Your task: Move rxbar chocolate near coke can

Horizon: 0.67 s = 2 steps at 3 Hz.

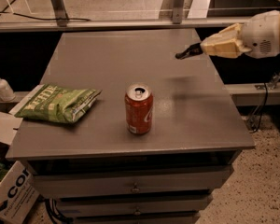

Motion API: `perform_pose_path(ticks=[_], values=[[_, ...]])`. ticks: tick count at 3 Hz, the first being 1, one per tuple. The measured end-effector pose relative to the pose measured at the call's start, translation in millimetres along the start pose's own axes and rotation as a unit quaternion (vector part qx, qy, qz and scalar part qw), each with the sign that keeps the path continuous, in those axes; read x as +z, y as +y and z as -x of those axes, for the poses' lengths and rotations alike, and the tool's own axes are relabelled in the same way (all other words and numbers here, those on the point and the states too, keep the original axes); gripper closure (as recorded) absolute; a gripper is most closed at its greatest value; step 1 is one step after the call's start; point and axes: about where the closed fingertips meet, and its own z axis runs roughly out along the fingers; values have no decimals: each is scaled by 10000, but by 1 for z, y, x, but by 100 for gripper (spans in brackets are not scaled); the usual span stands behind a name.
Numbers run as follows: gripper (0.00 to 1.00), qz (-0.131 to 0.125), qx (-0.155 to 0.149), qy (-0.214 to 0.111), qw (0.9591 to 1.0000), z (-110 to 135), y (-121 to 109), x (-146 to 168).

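Grey cabinet top (107, 55) carries the coke can (139, 108) upright near its front edge, a green chip bag (60, 104) to the can's left. The gripper (186, 53) hovers well behind and right of the can; it is shut. A dark sliver at its tip may be the rxbar chocolate, which lies nowhere on the top. Best lower it just right of the can without nudging it

The coke can (139, 109) showed glossy red-painted metal and a bare silvery top. The cabinet top (112, 55) was smooth, matt grey. The chip bag (60, 104) was crinkled, shiny green film. The gripper (183, 56), above the cabinet top's far right edge, wore a cream matt covering.
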Motion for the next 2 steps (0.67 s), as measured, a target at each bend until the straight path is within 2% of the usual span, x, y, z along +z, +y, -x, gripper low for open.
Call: perform_pose_path(ticks=[1,2], values=[[100,277,142,72,9995,-26,24,-17],[100,629,304,132,9975,-53,53,-17]])
